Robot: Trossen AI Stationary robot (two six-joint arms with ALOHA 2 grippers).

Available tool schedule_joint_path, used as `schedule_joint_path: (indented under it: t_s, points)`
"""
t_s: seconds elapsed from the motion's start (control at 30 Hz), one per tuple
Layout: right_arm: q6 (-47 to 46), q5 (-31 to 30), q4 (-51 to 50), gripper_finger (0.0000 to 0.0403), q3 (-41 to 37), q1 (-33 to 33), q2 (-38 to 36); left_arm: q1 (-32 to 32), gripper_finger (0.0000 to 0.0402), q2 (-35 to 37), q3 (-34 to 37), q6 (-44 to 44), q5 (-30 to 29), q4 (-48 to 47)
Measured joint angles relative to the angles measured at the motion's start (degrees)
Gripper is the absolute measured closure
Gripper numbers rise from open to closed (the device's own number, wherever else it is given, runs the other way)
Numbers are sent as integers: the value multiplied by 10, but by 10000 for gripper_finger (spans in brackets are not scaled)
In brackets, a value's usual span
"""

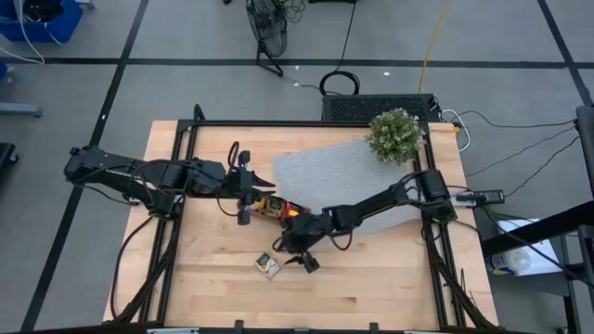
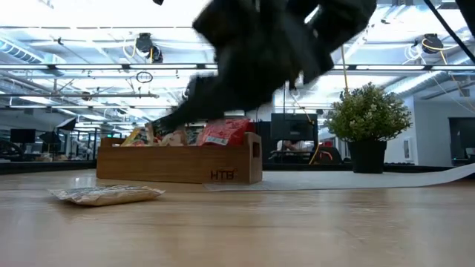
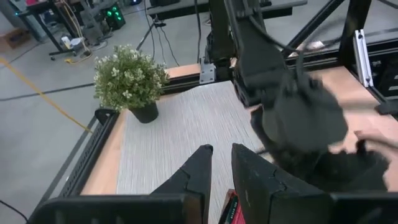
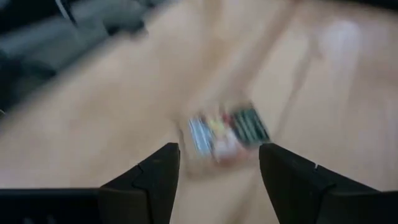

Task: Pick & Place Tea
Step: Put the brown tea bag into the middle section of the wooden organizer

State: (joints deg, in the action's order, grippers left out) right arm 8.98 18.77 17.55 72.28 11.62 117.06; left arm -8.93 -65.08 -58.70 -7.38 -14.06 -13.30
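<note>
A tea sachet [image 1: 268, 266] with a pale printed face lies flat on the wooden table, near the front; it also shows in the low view [image 2: 107, 194]. More tea sachets in red and orange stand in the wooden tray [image 1: 272, 208] [image 2: 178, 165]. My right gripper [image 1: 293, 253] hangs open just right of the loose sachet. In the right wrist view, this sachet [image 4: 227, 134] lies beyond the gripper's spread fingers [image 4: 217, 155]. My left gripper [image 3: 221, 152] hovers over the tray's left end [image 1: 252, 193], its fingers a narrow gap apart with nothing between them.
A grey mat [image 1: 343, 172] lies behind the tray, and a potted plant [image 1: 396, 134] stands at its far right corner. Black frame rails [image 1: 181, 167] run along the table's left and right sides. Bare wood lies along the near edge.
</note>
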Motion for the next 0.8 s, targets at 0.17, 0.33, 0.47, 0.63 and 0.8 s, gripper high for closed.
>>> schedule_joint_path:
  t_s: [0.17, 0.33, 0.47, 0.63, 0.8]
  points:
    - [43, -23, -15, 200, 3, 1, 34, 0, 332, 0, 0, -6, 0, -1]
    - [65, -41, 11, 200, 15, 14, 61, 2, 332, 0, 0, -13, 0, -1]
    - [121, -72, 43, 200, 14, 34, 66, 6, 332, 0, 0, -10, 0, -1]
    - [173, -120, 54, 200, 15, 55, 66, 12, 332, 0, 0, -1, -2, 0]
    - [190, -141, 75, 200, 15, 59, 76, 24, 332, 0, 0, 4, -3, 1]
